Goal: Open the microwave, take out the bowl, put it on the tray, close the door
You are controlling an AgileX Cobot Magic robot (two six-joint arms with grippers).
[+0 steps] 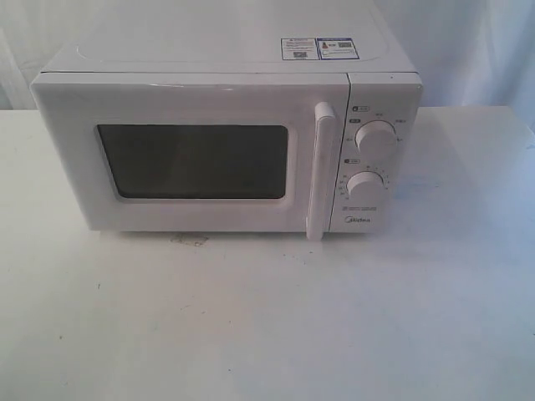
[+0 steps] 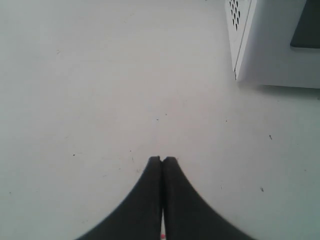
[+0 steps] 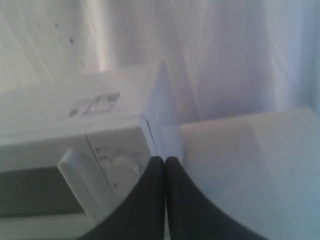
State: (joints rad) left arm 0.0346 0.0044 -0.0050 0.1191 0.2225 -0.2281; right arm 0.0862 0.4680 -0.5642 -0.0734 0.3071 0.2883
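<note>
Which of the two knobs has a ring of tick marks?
The lower knob; fine ticks ring it, while the upper knob has only a few spaced labels.

The microwave [image 1: 209, 58] is white all over, handle [image 1: 320, 171] and knobs [image 1: 375, 136] included, with a dark grey-black window [image 1: 192, 161] in its door [image 1: 192, 104], blue-and-white stickers [image 1: 318, 48] on top and a grid of small dark holes [image 2: 235, 12] on its side. The surface [image 1: 267, 317] is white, flecked with tiny dark specks [image 2: 261, 189] and a brownish smudge [image 1: 191, 241] by the door's lower edge; the cloth [image 1: 468, 50] behind is white. The left hand [image 2: 162, 159] and right hand [image 3: 165, 159] are black.
</note>
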